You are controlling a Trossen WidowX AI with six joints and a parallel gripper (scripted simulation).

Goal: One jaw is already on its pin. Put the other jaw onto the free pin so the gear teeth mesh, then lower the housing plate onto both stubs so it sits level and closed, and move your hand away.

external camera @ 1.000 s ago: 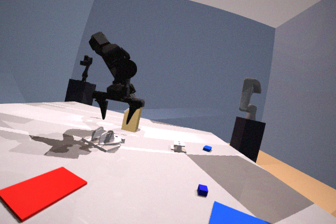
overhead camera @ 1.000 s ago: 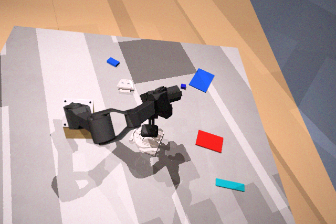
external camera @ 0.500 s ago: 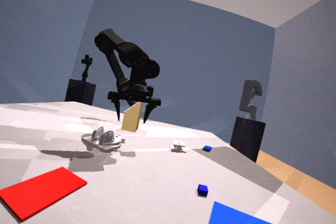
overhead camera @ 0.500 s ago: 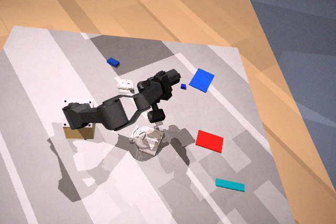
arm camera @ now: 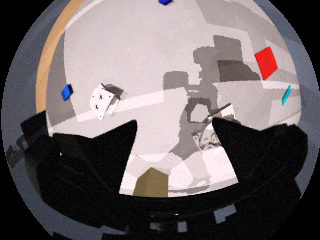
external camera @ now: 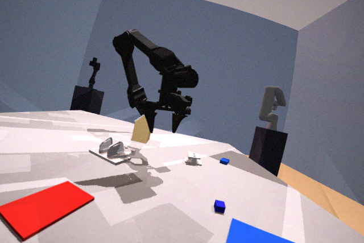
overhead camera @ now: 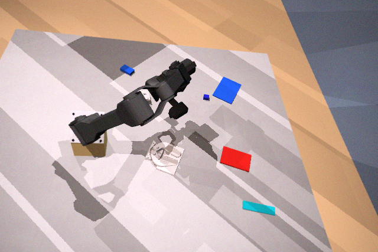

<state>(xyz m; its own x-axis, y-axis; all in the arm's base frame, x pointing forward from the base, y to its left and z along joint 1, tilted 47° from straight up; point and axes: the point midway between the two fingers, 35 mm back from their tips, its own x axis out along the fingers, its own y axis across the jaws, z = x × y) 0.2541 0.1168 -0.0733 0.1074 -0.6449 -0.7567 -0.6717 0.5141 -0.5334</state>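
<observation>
Above the end effector (overhead camera: pixel 178 110) (external camera: pixel 163 132) (arm camera: pixel 176 122), whose fingers taper to points, the matte black arm (overhead camera: pixel 136 108) (external camera: pixel 160 58) has chunky, rounded joint housings.
</observation>
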